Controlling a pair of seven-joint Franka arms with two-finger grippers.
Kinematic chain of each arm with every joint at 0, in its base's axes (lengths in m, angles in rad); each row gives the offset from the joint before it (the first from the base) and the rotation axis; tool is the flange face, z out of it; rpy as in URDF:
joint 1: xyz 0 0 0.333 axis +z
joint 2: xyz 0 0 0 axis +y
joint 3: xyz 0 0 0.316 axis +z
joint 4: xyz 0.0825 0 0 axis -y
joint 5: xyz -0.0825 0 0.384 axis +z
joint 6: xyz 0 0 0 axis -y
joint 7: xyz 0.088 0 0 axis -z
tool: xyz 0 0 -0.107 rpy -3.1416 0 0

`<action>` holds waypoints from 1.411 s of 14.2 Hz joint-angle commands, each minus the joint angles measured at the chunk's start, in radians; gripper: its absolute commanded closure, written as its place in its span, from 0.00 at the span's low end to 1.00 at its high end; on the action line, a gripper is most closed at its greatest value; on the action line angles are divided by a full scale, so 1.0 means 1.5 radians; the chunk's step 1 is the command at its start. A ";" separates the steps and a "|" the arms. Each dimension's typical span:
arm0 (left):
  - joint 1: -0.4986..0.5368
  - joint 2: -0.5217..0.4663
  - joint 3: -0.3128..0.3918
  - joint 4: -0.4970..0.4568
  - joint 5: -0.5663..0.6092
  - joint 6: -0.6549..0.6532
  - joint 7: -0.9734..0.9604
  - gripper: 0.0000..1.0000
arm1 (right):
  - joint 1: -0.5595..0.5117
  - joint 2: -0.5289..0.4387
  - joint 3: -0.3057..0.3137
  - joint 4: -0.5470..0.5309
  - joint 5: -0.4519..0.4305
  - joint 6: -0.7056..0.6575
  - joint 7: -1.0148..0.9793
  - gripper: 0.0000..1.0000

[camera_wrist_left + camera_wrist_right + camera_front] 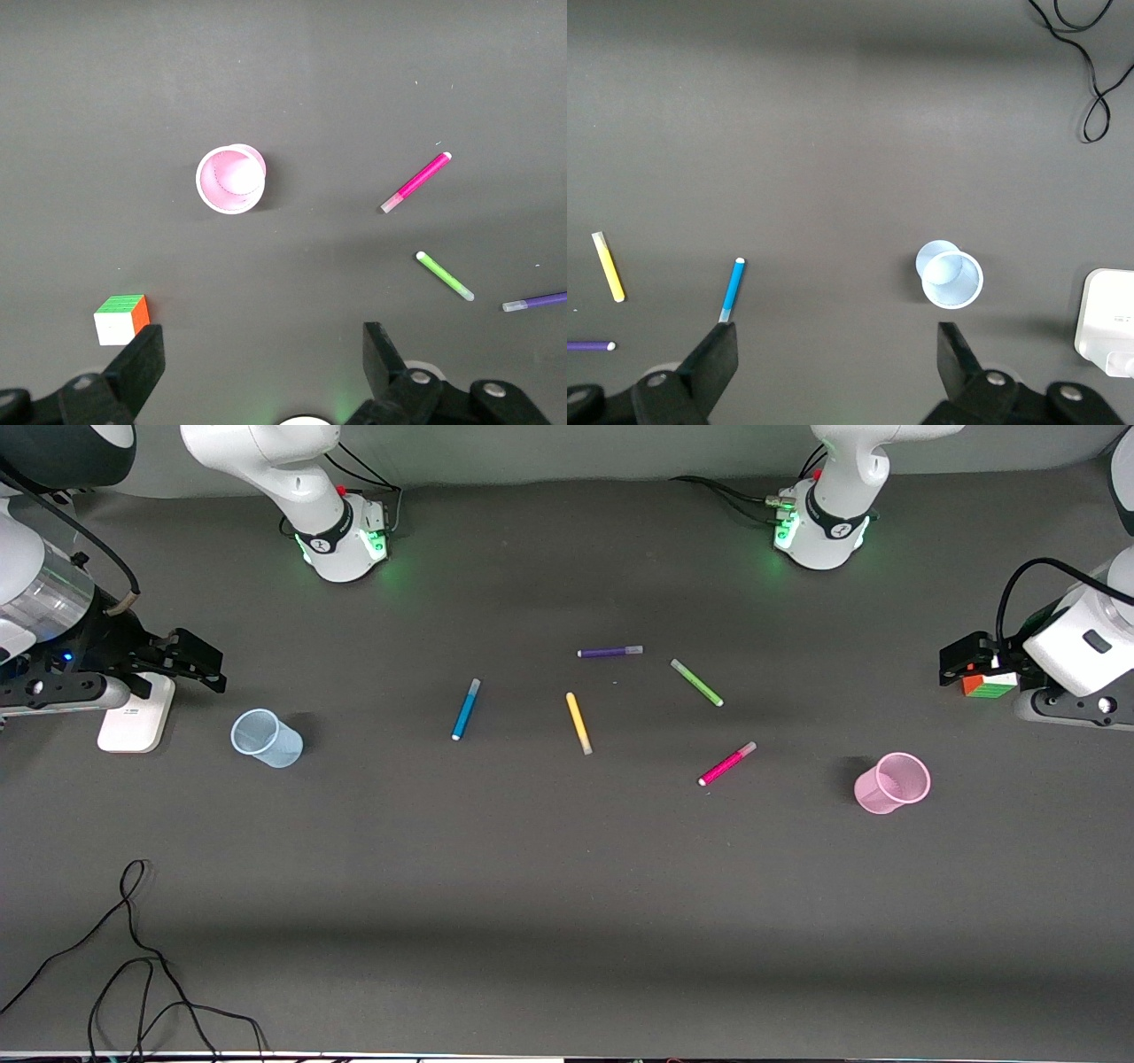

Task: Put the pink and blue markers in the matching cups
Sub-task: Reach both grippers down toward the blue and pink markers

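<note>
Five pens on bench (pixel 567 886), two cups, one puzzle cube (pixel 989 685), one white box (pixel 135 716). Blue pen (pixel 465 709) lies mid-bench, beside yellow pen (pixel 578 724); pink pen (pixel 727 763) nearer front camera, below green pen (pixel 696 682); purple pen (pixel 609 652) nearest bases. Blue cup (pixel 267 738) upright toward my right arm's end, near my right end effector (pixel 199 662), fingers apart, over white box. Pink cup (pixel 892 782) upright toward my left arm's end; my left end effector (pixel 961 662), fingers apart, over cube. Both pens well apart from both end effectors.
</note>
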 commanded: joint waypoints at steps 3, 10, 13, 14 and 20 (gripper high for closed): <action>0.000 -0.011 -0.002 -0.011 -0.002 0.003 -0.004 0.01 | 0.004 0.008 0.003 0.003 -0.007 -0.005 -0.007 0.00; -0.050 -0.010 -0.008 -0.017 -0.003 0.005 0.034 0.01 | 0.006 0.087 0.058 -0.010 0.083 -0.012 0.057 0.00; -0.113 -0.009 -0.008 -0.042 -0.023 0.020 0.046 0.01 | 0.009 0.137 0.113 -0.038 0.117 -0.011 0.116 0.00; -0.142 -0.009 -0.008 -0.059 -0.023 0.043 0.046 0.01 | 0.010 0.161 0.129 -0.053 0.117 -0.003 0.150 0.00; -0.239 -0.023 -0.008 -0.161 -0.020 0.122 0.046 0.01 | 0.014 0.267 0.170 -0.183 0.121 0.183 0.242 0.00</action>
